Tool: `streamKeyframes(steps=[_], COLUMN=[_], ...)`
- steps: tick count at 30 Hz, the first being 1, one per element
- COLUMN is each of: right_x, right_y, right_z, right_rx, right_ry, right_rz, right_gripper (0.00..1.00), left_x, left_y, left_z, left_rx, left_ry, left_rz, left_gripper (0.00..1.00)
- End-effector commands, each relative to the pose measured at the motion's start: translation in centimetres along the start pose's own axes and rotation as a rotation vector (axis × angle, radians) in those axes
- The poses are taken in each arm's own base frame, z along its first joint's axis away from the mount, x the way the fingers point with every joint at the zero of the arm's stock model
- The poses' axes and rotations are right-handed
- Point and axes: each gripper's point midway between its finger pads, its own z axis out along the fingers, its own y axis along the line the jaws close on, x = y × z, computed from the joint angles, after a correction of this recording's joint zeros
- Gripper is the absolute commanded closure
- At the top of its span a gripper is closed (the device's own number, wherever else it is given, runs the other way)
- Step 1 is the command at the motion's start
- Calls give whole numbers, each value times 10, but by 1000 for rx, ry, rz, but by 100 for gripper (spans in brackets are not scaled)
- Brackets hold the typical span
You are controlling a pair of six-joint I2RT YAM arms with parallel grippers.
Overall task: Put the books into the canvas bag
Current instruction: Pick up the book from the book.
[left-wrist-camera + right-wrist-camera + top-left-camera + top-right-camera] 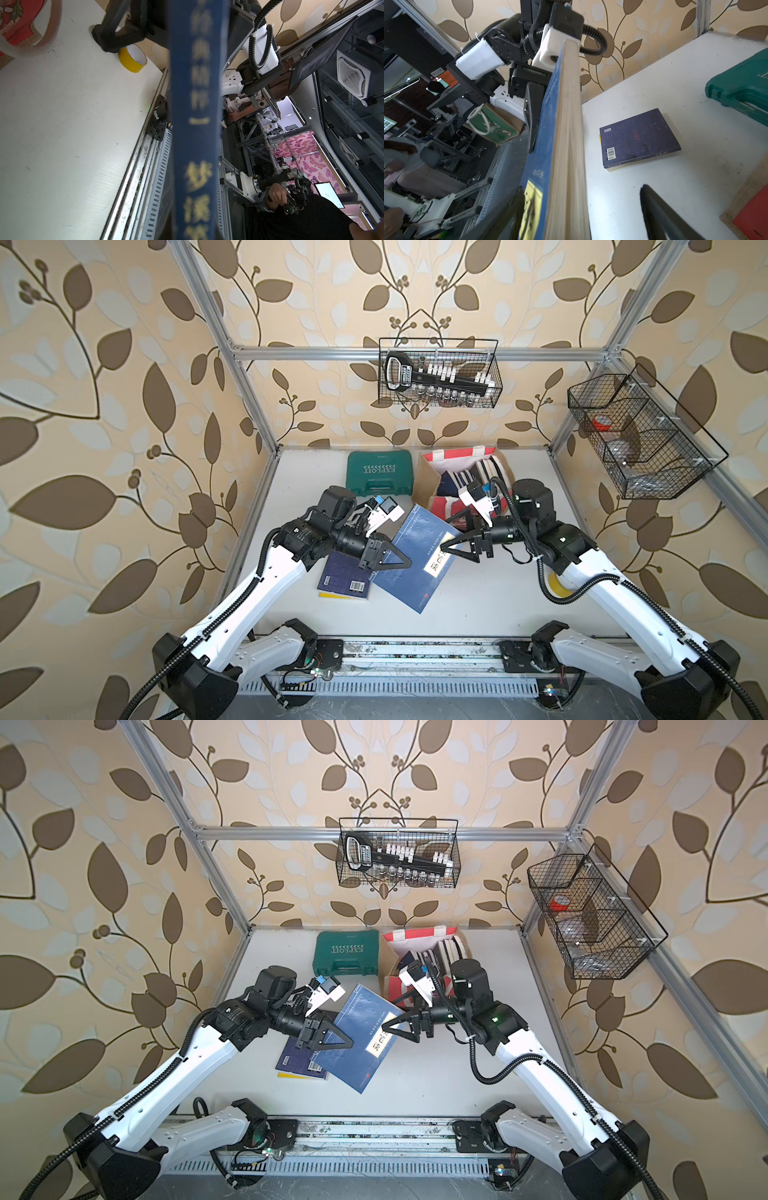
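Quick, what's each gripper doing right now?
Left gripper: closed on the blue book.
Right gripper: open, jaws straddling the same book's edge.

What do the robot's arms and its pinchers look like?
The left arm and right arm have white shells, black joints and ribbed black cables. The left gripper and right gripper are black with triangle-shaped fingers, each topped by a white camera block.

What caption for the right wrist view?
Edge-on blue book clamped by left claw, inside the open right claw; dark book lies flat nearby.
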Motion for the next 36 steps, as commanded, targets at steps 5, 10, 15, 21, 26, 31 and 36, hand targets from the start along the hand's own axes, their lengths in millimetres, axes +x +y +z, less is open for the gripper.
streamKeyframes(steps=[5, 10, 15, 21, 26, 31, 36], right_x=[-7, -11, -11, -22, -34, -44, -53], right_y=[25, 28, 33, 30, 10, -21, -51], right_z=[6, 11, 16, 12, 2, -13, -29], right_rx=[-85, -103, -106, -37, 82, 215, 385], right_ry=[50, 90, 119, 87, 33, -18, -64], right_rz=[-17, 23, 24, -14, -20, 24, 34], right_gripper=[34, 67, 98, 100, 100, 100, 100], left_x=[-3, -2, -1, -4, -10, -23, -33], left_y=[-16, -16, -12, 2, 41, 88, 115], left_z=[-4, -5, -5, -5, -14, -48, -85], left_rx=[49, 33, 2, -68, -312, -624, -758], left_ry=[-12, -19, -25, -32, -61, -147, -264], left_rz=[91, 98, 99, 81, 47, -22, -122], left_gripper=[100, 100, 100, 50, 1, 1, 1])
